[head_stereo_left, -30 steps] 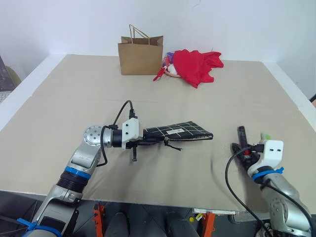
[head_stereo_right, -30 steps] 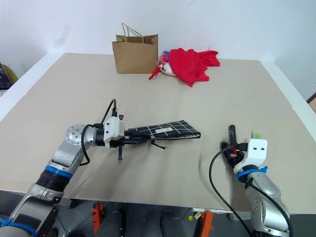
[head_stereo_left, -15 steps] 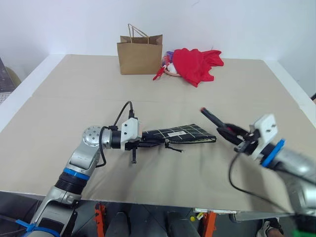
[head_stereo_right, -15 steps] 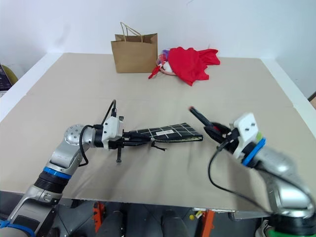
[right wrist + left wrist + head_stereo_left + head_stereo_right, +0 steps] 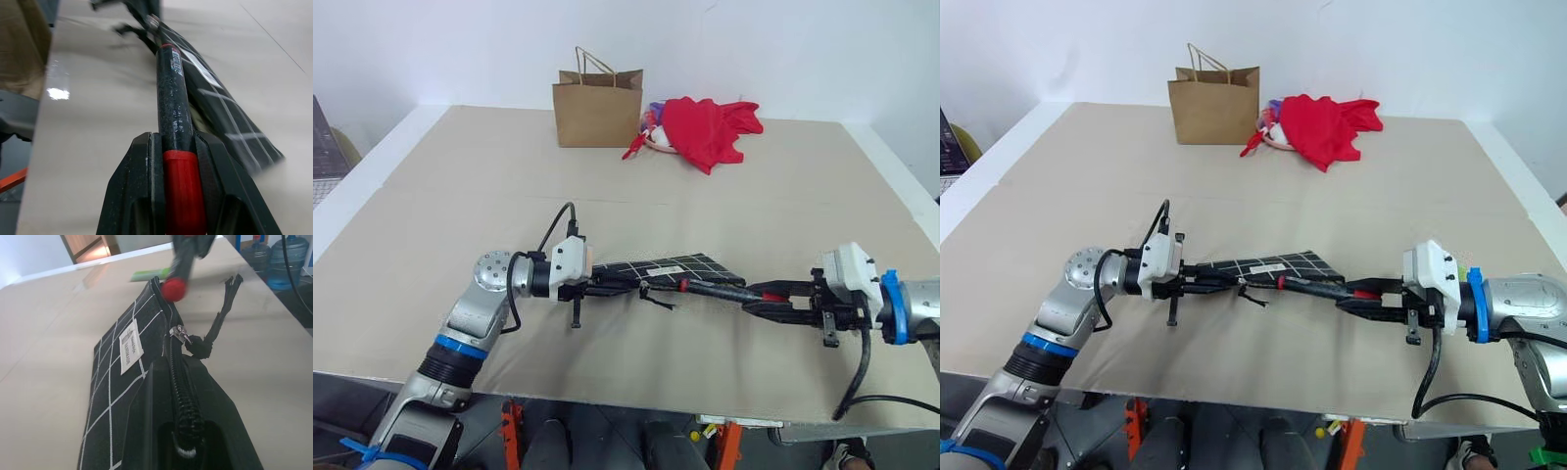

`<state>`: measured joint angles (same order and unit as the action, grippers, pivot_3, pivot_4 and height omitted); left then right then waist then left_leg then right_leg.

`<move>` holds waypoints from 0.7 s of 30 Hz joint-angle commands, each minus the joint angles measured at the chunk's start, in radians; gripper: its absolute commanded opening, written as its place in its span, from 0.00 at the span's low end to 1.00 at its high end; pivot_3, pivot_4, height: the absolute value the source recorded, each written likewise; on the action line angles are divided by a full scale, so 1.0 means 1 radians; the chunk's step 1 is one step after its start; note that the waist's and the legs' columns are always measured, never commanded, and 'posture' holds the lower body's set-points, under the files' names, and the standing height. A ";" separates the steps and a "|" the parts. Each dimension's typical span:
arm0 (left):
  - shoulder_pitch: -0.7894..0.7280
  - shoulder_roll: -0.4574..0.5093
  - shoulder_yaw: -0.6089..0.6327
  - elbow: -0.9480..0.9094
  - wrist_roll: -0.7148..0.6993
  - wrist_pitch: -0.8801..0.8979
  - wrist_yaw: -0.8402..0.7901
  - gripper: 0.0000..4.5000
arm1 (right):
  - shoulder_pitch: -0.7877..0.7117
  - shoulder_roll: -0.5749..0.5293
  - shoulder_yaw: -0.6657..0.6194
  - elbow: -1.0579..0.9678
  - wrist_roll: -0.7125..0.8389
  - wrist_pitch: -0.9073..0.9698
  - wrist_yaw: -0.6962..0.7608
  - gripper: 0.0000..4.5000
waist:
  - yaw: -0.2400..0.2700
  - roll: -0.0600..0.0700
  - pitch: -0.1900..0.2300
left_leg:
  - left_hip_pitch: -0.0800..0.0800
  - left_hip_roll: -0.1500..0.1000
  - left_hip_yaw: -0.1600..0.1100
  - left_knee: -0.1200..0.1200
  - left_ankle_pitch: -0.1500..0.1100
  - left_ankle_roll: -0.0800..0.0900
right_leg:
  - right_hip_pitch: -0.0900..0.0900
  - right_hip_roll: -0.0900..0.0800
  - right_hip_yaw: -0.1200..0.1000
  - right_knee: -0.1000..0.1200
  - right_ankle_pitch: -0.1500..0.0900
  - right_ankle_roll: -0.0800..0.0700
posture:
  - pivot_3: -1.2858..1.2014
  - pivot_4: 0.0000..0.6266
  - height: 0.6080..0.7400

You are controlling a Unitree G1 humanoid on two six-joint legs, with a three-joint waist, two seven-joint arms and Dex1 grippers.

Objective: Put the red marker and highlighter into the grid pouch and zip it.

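Grid pouch [image 5: 671, 270]: flat, near worktop [image 5: 460, 176] front edge, centre; closed end pinched in left pincer [image 5: 597, 282], apparently to steady it, mouth toward right arm.
Red marker [image 5: 715, 289]: clamped in right pincer [image 5: 773, 296], held level, tip at pouch mouth, likely lined up for insertion.
Highlighter [image 5: 149, 273]: on worktop beyond pouch.
Zipper [image 5: 178, 330]: open; cord pull loose beside it.
Brown paper bag [image 5: 598, 107], red cloth [image 5: 710, 128]: far edge, unused.

Brown paper bag [image 5: 597, 108] upright at the far side of a tan table [image 5: 460, 196], with red cloth [image 5: 710, 129] heaped just beside it, and water bottles [image 5: 286, 259] on the floor past the table edge.
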<state>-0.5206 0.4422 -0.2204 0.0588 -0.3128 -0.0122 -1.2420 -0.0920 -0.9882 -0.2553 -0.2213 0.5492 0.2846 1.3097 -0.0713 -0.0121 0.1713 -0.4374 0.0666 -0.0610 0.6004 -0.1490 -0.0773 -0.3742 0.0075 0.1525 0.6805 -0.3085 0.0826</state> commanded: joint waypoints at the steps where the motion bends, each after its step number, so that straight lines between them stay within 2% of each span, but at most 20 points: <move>1: 0.006 0.002 0.010 -0.045 -0.013 0.003 0.007 0.00 | -0.022 -0.021 -0.014 0.013 -0.016 -0.026 0.011 0.13 | 0.000 0.000 0.000 | 0.000 0.000 0.000 0.000 0.000 0.000 | 0.000 0.000 0.000 0.000 0.000 0.000 | 0.52 0.24 1.00; 6: 0.010 0.002 0.009 -0.052 -0.009 0.007 0.012 0.00 | -0.022 -0.017 0.000 0.041 -0.051 -0.076 0.025 0.13 | 0.000 0.000 0.000 | 0.000 0.000 0.000 0.000 0.000 0.000 | 0.000 0.000 0.000 0.000 0.000 0.000 | 0.52 0.24 1.00; 11: 0.013 0.006 0.009 -0.046 -0.005 0.001 0.011 0.00 | -0.021 -0.016 -0.030 0.017 0.013 -0.065 0.064 0.13 | 0.000 0.000 0.000 | 0.000 0.000 0.000 0.000 0.000 0.000 | 0.000 0.000 0.000 0.000 0.000 0.000 | 0.52 0.24 1.00; 21: -0.002 0.000 0.005 -0.035 0.001 -0.006 0.014 0.00 | 0.019 -0.033 -0.043 0.042 -0.013 -0.105 0.092 0.13 | 0.000 0.000 0.000 | 0.000 0.000 0.000 0.000 0.000 0.000 | 0.000 0.000 0.000 0.000 0.000 0.000 | 0.52 0.24 1.00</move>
<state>-0.5099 0.4445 -0.2217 0.0465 -0.3115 -0.0021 -1.2306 -0.0658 -1.0020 -0.2618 -0.1711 0.5342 0.1959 1.3957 -0.0711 -0.0121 0.1713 -0.4373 0.0666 -0.0611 0.6004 -0.1491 -0.0773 -0.3738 0.0075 0.1524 0.6806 -0.3086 0.0829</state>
